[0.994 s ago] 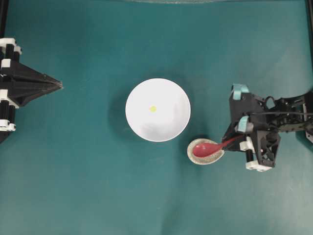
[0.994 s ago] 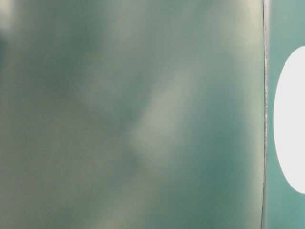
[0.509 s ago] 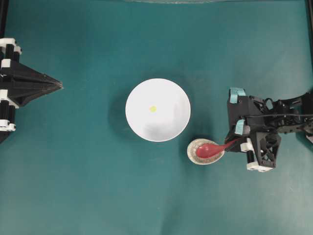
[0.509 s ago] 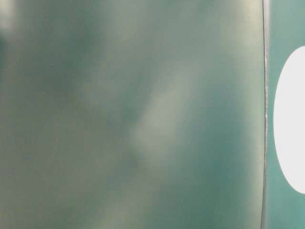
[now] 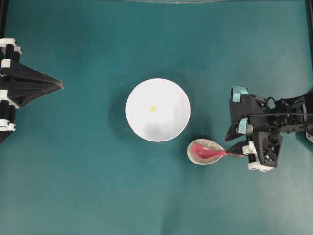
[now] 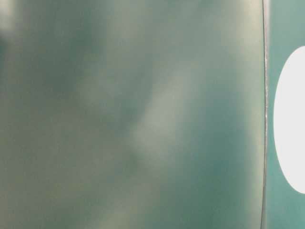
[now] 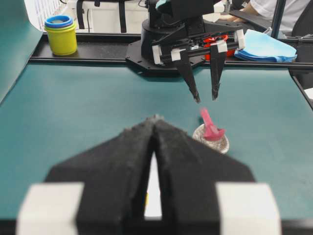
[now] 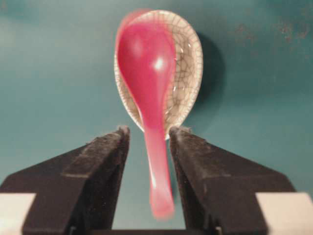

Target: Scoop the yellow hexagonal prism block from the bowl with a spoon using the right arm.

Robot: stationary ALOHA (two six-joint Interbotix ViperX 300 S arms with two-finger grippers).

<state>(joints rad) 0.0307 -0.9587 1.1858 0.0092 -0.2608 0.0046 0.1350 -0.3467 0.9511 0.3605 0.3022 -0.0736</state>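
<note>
The yellow hexagonal prism block (image 5: 153, 108) lies inside the white bowl (image 5: 166, 128) at the table's middle. Right of and below the bowl, the red-pink spoon (image 5: 205, 151) rests with its scoop in a speckled spoon rest (image 5: 192, 156). My right gripper (image 5: 231, 145) is open around the spoon's handle. In the right wrist view the handle (image 8: 157, 166) runs between the two fingers with a gap on each side, blurred. From the left wrist view the right gripper (image 7: 205, 99) hangs just above the spoon (image 7: 210, 128), jaws apart. My left gripper (image 5: 59, 85) is shut at the far left edge.
Stacked yellow and blue cups (image 7: 61, 33) and a blue cloth (image 7: 266, 46) sit beyond the table's far side, next to the right arm's base. The table-level view is mostly blur, with the bowl (image 6: 291, 119) at its right edge.
My right gripper has opened off the spoon's handle and drawn slightly to the right. The spoon has settled lower in the spoon rest. The left arm has not moved.
</note>
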